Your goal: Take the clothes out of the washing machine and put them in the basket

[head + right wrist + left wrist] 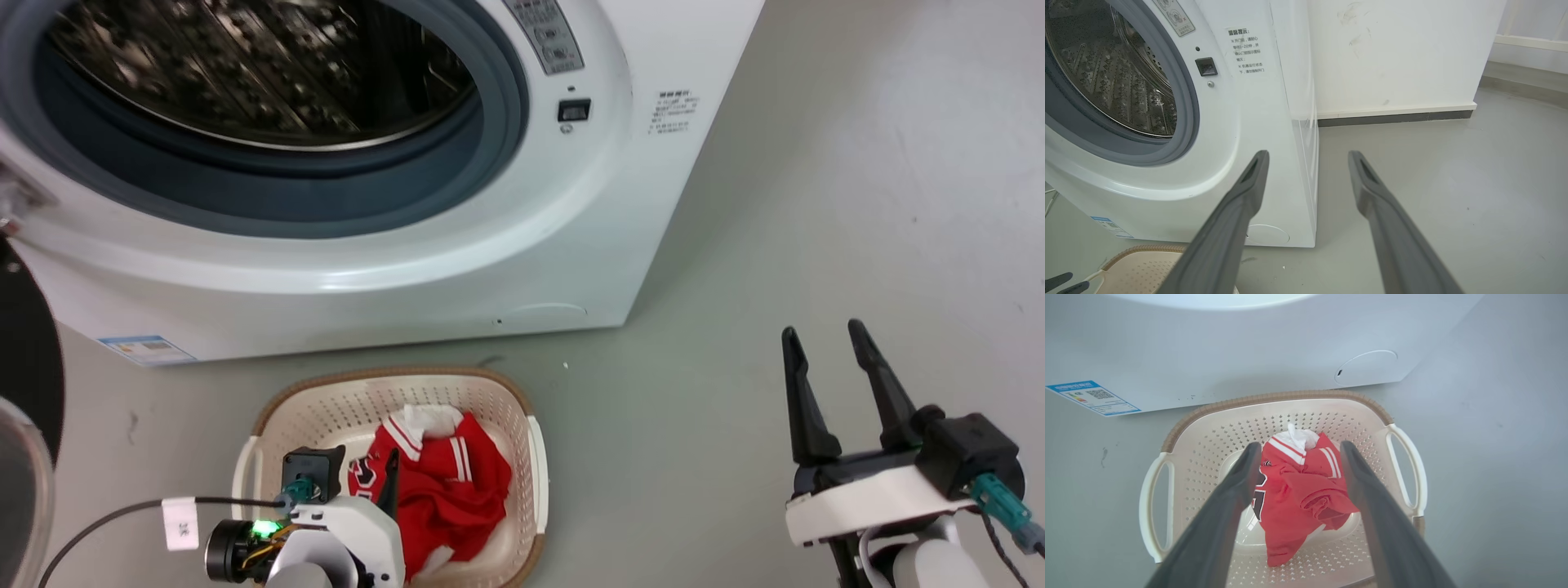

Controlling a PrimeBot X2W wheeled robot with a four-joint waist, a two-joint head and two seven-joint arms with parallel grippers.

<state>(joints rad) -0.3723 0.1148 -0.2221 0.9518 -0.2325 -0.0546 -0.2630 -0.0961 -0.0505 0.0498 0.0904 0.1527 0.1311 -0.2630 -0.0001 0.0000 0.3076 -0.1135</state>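
The red clothes (1298, 498) lie crumpled in the basket (1274, 397), which stands just in front of the washing machine (457, 269). The left gripper (1300, 446) hangs above the basket, fingers spread and empty. The right gripper (821, 329), likewise spread and empty, is well to the basket's right. The drop looks done. What shows of the drum (269, 73) seems bare, so the next move calls for checking inside.
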